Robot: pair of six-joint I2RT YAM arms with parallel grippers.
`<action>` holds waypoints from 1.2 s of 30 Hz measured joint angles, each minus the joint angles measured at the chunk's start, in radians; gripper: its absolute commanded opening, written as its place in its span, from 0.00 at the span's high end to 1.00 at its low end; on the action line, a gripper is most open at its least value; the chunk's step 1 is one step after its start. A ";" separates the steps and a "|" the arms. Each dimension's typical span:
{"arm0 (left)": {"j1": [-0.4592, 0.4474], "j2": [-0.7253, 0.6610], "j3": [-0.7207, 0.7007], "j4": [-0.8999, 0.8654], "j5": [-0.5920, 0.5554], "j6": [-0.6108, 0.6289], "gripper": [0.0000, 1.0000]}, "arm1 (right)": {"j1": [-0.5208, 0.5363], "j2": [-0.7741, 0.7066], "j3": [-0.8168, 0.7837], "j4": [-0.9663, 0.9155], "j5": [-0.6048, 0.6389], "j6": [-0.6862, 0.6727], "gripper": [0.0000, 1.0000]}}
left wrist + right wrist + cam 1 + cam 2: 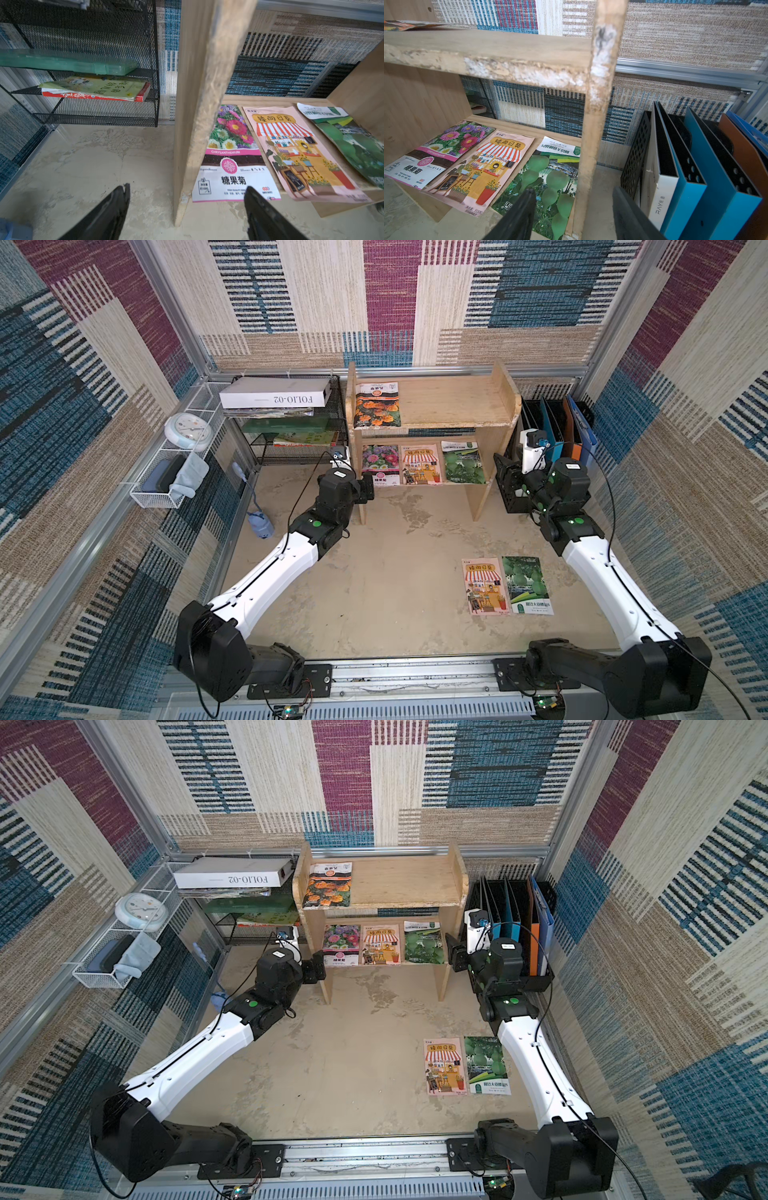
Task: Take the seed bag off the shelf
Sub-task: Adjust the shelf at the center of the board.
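The wooden shelf (453, 402) stands at the back of the table. An orange-flower seed bag (377, 405) lies on its top tier. On the lower tier lie a chrysanthemum bag (232, 158), a pink sunflower-shop bag (299, 153) and a green gourd bag (548, 182). My left gripper (187, 188) is open, its fingers either side of the shelf's left side board (203, 104), close to the chrysanthemum bag. My right gripper (573, 190) is open astride the right side board (598, 124), one finger over the gourd bag. Neither holds anything.
A pink bag (485, 585) and a green bag (527, 585) lie on the table at front right. A black wire-mesh rack (299, 439) with a white box stands left of the shelf. A black file holder (552, 427) stands right of it. A white basket (174, 472) hangs on the left wall.
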 measured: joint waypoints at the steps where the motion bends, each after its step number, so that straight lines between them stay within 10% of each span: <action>1: 0.001 0.013 0.016 0.006 0.006 0.006 0.10 | -0.003 0.007 0.000 0.012 -0.002 -0.003 0.39; 36: 0.070 0.177 0.114 0.126 0.093 0.069 0.64 | -0.029 0.258 -0.006 0.380 -0.005 0.031 0.83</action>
